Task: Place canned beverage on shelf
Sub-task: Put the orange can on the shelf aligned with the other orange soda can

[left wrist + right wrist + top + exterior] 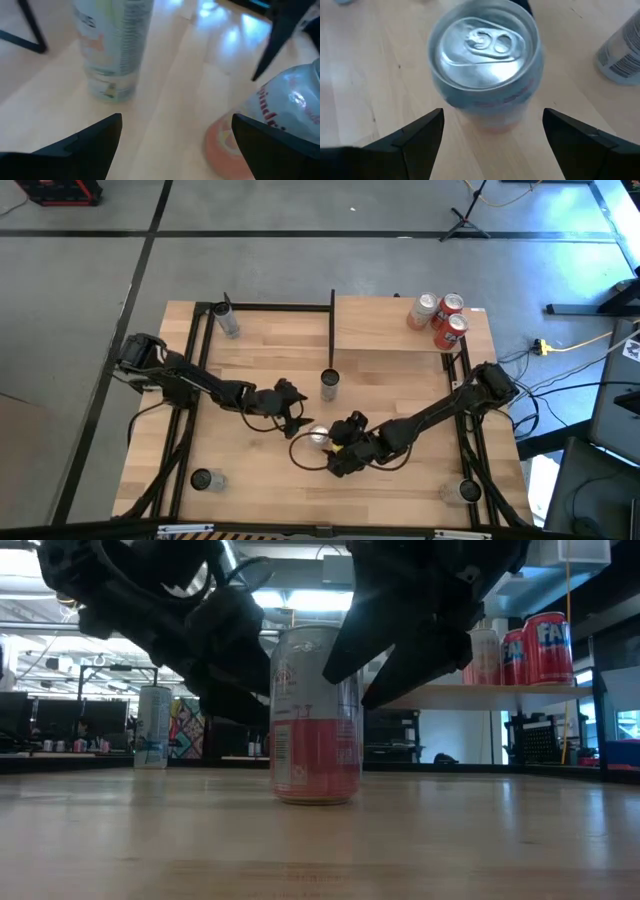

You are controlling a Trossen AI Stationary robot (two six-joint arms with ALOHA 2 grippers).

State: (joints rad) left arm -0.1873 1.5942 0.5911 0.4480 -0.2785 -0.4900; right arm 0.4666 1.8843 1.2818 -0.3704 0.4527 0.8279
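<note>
Table (260, 480) of plank-patterned wood carries everything I work with. Across its far right corner sits the shelf (380, 330), a pale board edged by thin black posts, and on its right end three cans (440, 315) stand upright in a tight cluster, two red and one paler.

My two arms reach in from either side and meet near the middle of the table. My right fingers (490, 132) are spread wide and hang beside the upper part of the pink-and-white can (316, 715), one to each side of it, not touching it. In the right wrist view I look down on its silver lid and pull tab between my two tips. The can stands upright on the table, near the front and centre, well apart from the shelf.

My left fingers (175, 135) are also spread wide and hold nothing. They hover beside the same pink-and-white can, which shows past one tip in the left wrist view, with bare wood between the tips.

A slim pale can (330, 384) stands upright just beyond my left fingers, near the black post in the middle of the table. Three more slim cans stand alone toward the corners: one at the far left (228, 320), one at the near left (203, 479) and one at the near right (465, 492).
</note>
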